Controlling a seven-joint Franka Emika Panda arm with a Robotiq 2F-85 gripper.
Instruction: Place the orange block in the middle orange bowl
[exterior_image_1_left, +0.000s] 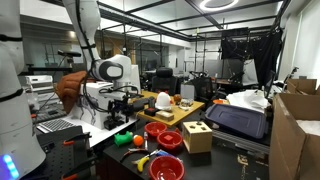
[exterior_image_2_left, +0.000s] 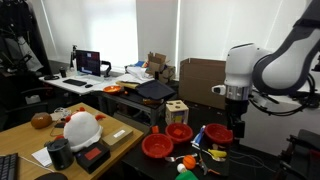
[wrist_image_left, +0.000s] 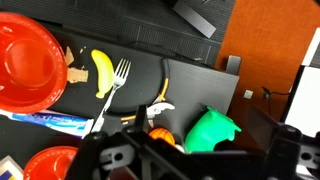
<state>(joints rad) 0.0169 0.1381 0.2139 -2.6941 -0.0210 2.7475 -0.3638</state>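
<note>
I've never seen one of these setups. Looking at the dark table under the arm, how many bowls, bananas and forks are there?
Orange-red bowls: 3
Banana: 1
Fork: 1
Total: 5

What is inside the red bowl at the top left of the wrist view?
The visible inside of the red bowl is bare: nothing lies in it. Its left part runs past the picture's edge, so that part cannot be seen.

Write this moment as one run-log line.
gripper: open, empty | small orange block: on black table, ungrasped | middle red-orange plastic bowl: no block inside
</note>
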